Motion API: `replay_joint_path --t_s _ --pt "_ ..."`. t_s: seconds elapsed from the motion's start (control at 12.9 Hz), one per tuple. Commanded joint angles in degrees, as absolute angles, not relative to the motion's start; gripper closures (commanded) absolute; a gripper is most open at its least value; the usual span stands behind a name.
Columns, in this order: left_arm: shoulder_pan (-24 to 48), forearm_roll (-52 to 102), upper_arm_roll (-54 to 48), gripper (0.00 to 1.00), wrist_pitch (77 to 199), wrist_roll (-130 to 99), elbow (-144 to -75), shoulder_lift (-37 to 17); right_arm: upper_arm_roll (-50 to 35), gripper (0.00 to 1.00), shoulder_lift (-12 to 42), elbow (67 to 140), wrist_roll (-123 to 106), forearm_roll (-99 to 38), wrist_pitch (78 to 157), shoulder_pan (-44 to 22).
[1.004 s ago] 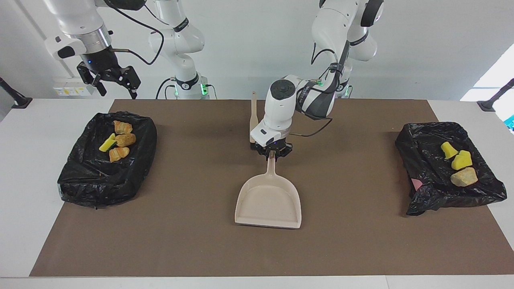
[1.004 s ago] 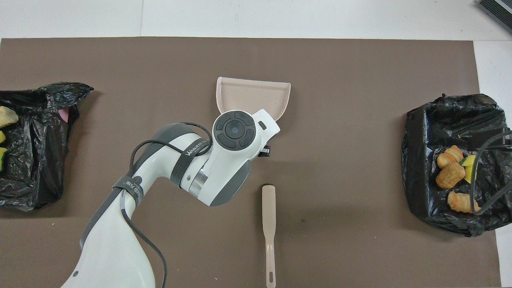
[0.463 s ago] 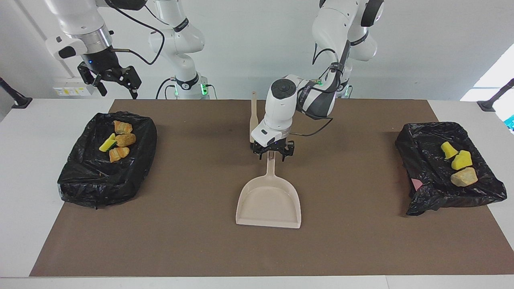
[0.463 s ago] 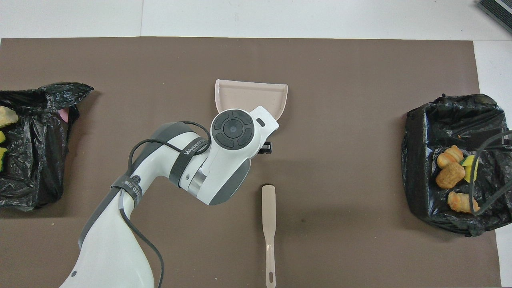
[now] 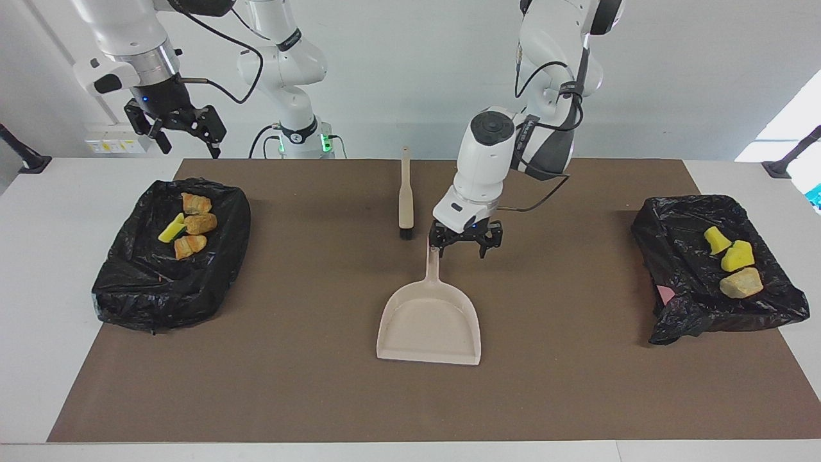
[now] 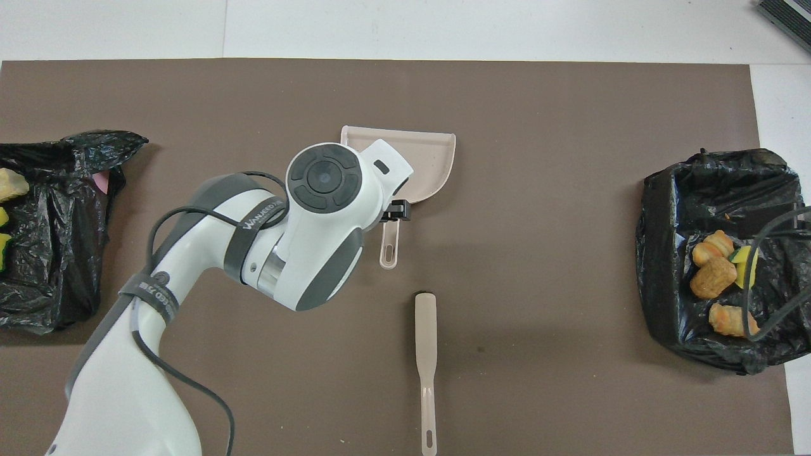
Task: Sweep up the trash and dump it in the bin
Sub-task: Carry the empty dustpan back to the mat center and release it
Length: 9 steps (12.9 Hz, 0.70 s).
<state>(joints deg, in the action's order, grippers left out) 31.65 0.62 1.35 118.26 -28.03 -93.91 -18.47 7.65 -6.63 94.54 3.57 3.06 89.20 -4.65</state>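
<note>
The beige dustpan (image 5: 430, 321) lies flat on the brown mat, its handle (image 6: 389, 247) pointing toward the robots. My left gripper (image 5: 465, 249) hangs open well above the mat beside the handle's end, toward the left arm's end of the table, holding nothing. Trash lies in both black-lined bins. Bread-like lumps and a yellow piece (image 5: 189, 224) sit in the bin (image 5: 128, 289) at the right arm's end. Yellow sponge pieces and a tan lump (image 5: 731, 263) sit in the bin (image 5: 680, 301) at the left arm's end. My right gripper (image 5: 186, 144) waits open, high over the table edge by its bin.
A beige brush (image 5: 405, 199) lies on the mat nearer to the robots than the dustpan, also seen as the brush (image 6: 426, 354) in the overhead view. The brown mat (image 5: 308, 385) covers most of the white table. A cable (image 6: 757, 266) hangs over the bin at the right arm's end.
My left gripper has opened off the dustpan's handle, risen slightly and moved toward the left arm's end of the table. The dustpan stays on the mat. The right arm has barely moved.
</note>
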Motion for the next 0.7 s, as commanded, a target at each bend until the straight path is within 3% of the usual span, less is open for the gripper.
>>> replay_joint_path --t_s 0.0,0.23,0.62 --pt "27.35 0.44 1.05 0.0 114.18 -23.39 -92.56 -16.18 7.56 0.0 -7.03 94.39 2.55 1.85 88.51 -4.22" --pt "22.35 0.96 1.4 0.0 108.22 -17.17 -89.04 -14.86 7.47 0.0 -7.03 94.39 2.64 1.85 88.51 -4.22" --pt "13.9 1.76 1.41 0.0 100.3 -4.33 -88.77 -9.94 7.47 0.0 -7.03 94.39 2.55 1.85 88.51 -4.22"
